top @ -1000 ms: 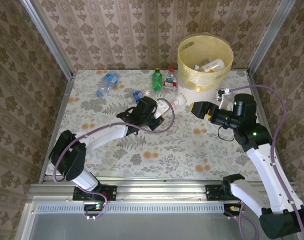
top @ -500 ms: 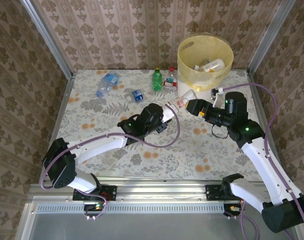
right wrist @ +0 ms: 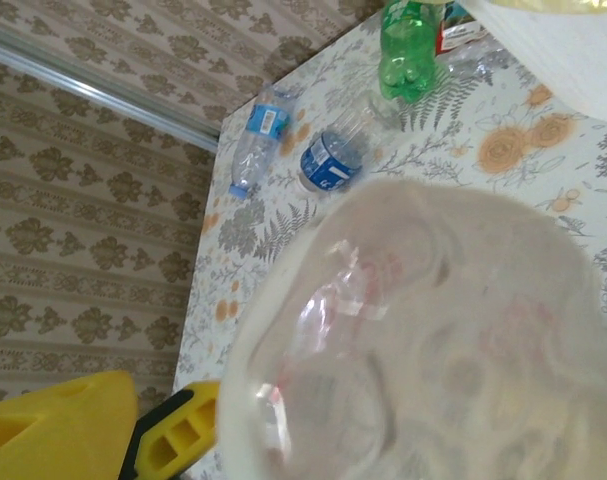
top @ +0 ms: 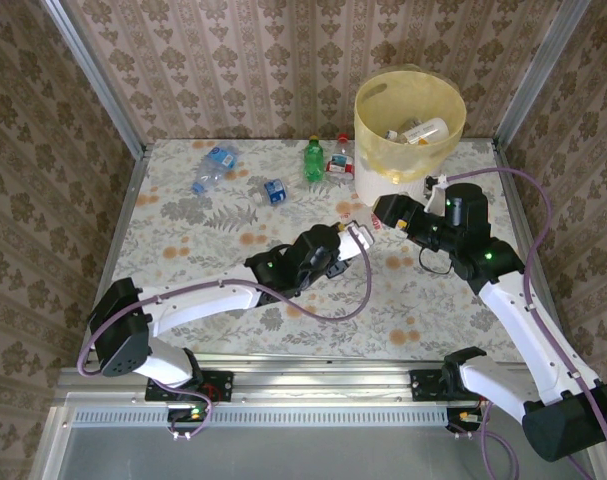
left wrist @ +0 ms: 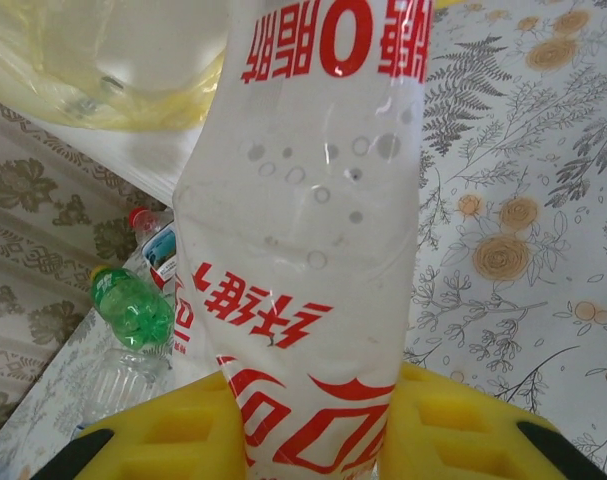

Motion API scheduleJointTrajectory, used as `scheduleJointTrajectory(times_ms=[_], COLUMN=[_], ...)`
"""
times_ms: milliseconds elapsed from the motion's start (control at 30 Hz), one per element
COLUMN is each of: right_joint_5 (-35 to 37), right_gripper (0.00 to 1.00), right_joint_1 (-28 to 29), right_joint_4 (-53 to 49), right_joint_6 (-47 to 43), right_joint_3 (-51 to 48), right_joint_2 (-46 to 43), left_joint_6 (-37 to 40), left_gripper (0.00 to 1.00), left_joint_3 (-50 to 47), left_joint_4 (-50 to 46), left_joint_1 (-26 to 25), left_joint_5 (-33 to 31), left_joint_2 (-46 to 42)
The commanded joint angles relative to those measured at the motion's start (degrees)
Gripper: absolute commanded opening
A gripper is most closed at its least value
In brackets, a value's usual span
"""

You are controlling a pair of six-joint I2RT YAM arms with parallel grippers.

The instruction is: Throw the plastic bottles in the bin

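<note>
Just before the bin (top: 378, 125), clamping the red-lettered bottle (left wrist: 303, 250) in the left gripper (top: 351, 240) — long axis aimed at the right gripper (top: 386, 210), jaws there unreadable.

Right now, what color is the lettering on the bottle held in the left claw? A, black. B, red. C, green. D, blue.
B: the clear bottle clamped in the left claw carries red lettering, plain in the left wrist view.
</note>
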Motion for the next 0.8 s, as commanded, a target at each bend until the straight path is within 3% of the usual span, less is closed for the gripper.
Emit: scheduleJointTrajectory(times_ms=[0, 167, 567, 667, 767], right_joint_5=[3.4, 4.6, 3.8, 3.7, 3.6], right_gripper=[0.88, 0.82, 0.58, 0.53, 0.49], right_joint_1=[0.3, 0.2, 0.0, 0.0, 0.0], right_joint_4=[1.7, 1.7, 1.6, 1.1, 0.8], right_joint_6=[0.9, 1.3, 1.2, 0.8, 0.5], right_joint_3=[0.2, 0.9, 1.6, 1.9, 2.2], right_joint_2=[0.6, 1.5, 1.9, 1.7, 1.5], left_joint_6=[2.1, 2.3, 2.3, 1.8, 1.1], left_gripper=[0.30, 0.30, 0.33, 0.45, 0.73], left_joint_3=[-1.2, -2.4, -3.7, -4.2, -4.9], left_joint_4=[2.4, 3.5, 5.4, 6.4, 7.5], left_joint_1=[-0.8, -1.1, -1.2, -1.2, -1.2], left_joint_5=[-1.4, -1.2, -0.9, -1.4, -1.9], left_joint_2=[-1.6, -2.6, -2.6, -2.8, -3.1])
